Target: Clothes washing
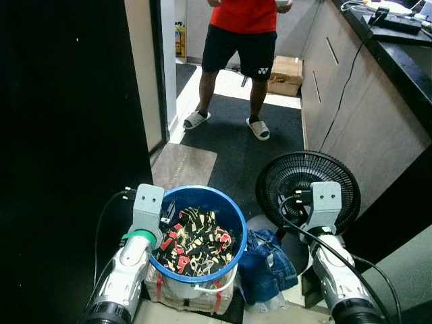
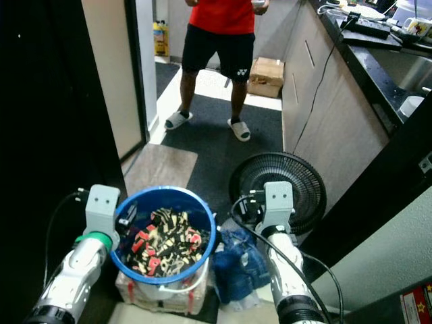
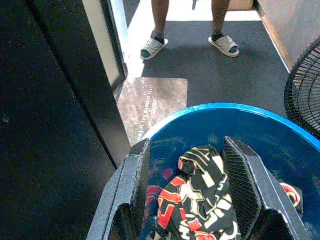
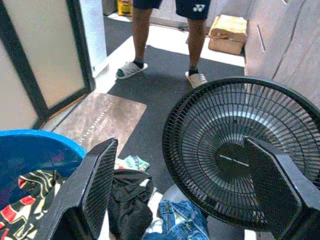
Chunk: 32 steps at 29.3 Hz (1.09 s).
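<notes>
The blue bucket (image 1: 233, 214) sits on the floor right in front of the robot, stuffed with a black, red and cream patterned garment (image 1: 196, 241), and it rests on top of a pale bundle with red straps (image 1: 192, 297). Just beside it on the robot's right lies a heap of blue denim (image 1: 268, 260), with a dark piece of clothing (image 4: 129, 205) tucked between bucket and denim. The left gripper (image 3: 192, 192) hangs over the bucket's left rim, its two black fingers spread apart above the patterned garment, gripping nothing. The right gripper (image 4: 192, 187) is out over the denim, fingers wide apart, facing a black floor fan (image 1: 307, 185) that stands just behind the denim. Beyond the bucket there's a brown doormat (image 1: 183, 165), then a dark rug (image 1: 246, 148) where a person in a red shirt, black shorts and pale slippers (image 1: 239, 40) stands. A cardboard box (image 1: 285, 74) sits beside the cabinets (image 1: 358, 101) along the right.
</notes>
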Motion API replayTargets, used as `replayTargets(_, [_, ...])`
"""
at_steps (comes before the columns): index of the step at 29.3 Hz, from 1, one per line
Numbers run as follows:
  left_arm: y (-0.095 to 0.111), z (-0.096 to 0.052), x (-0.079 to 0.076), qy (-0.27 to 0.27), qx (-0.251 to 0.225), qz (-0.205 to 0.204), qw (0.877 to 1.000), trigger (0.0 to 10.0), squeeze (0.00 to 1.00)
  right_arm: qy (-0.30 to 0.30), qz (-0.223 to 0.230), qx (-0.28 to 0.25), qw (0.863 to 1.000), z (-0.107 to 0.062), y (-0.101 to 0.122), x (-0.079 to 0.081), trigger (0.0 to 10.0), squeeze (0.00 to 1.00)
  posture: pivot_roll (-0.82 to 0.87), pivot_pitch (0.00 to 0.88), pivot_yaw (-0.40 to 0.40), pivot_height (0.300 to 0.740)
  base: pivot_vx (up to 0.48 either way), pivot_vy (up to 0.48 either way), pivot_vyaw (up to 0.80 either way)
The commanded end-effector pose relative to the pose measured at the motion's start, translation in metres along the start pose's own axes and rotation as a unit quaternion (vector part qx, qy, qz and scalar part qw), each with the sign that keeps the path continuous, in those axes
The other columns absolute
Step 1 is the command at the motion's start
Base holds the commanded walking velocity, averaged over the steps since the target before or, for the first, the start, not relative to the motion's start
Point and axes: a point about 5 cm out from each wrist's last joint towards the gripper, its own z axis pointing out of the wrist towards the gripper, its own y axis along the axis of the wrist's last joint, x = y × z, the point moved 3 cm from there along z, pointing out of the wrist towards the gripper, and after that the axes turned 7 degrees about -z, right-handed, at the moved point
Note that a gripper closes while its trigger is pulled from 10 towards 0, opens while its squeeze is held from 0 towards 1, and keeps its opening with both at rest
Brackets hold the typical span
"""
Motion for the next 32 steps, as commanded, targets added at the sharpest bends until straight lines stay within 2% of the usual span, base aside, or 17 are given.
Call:
replayTargets(1, [-0.009,-0.001,-0.006,-0.006,0.014,-0.003,1.0,10.0,0.0,-0.016,0.001,0.012,1.0,-0.006,-0.009,-0.005,10.0,0.0,-0.04,0.025,0.003,0.74,0.0,0.0,0.0])
replayTargets(8, [0.004,0.006,-0.017,-0.031,0.0,0.002,1.0,10.0,0.0,-0.02,-0.017,-0.012,1.0,-0.002,0.005,-0.015,10.0,0.0,-0.06,0.047,0.003,0.74,0.0,0.0,0.0])
replayTargets(10, [0.0,0.008,-0.016,-0.019,0.004,-0.006,1.0,10.0,0.0,-0.033,-0.013,-0.003,0.999,-0.005,-0.002,-0.022,10.0,0.0,-0.07,0.047,0.006,0.74,0.0,0.0,0.0])
replayTargets(17, [-0.003,0.004,-0.021,-0.037,0.01,0.0,0.999,10.0,0.0,-0.022,-0.014,-0.009,1.0,-0.009,0.0,-0.017,10.0,0.0,-0.09,0.031,0.021,0.74,0.0,0.0,0.0])
replayTargets(20, [0.0,0.008,-0.022,-0.043,0.008,0.006,0.999,10.0,0.0,-0.026,-0.017,-0.016,0.999,-0.006,0.005,-0.022,10.0,0.0,-0.09,0.023,0.026,0.74,0.0,0.0,0.0])
replayTargets(25, [0.002,0.012,-0.019,-0.033,0.003,0.003,0.999,10.0,0.0,-0.05,-0.012,-0.007,0.999,-0.004,0.001,-0.028,10.0,0.0,-0.07,0.0,0.034,0.74,0.0,0.0,0.0])
replayTargets(32, [-0.001,0.011,-0.017,-0.037,0.006,0.009,0.999,10.0,0.0,-0.035,-0.004,-0.007,0.999,-0.003,0.001,-0.019,10.0,0.0,-0.08,0.0,0.01,0.74,0.0,0.0,0.0])
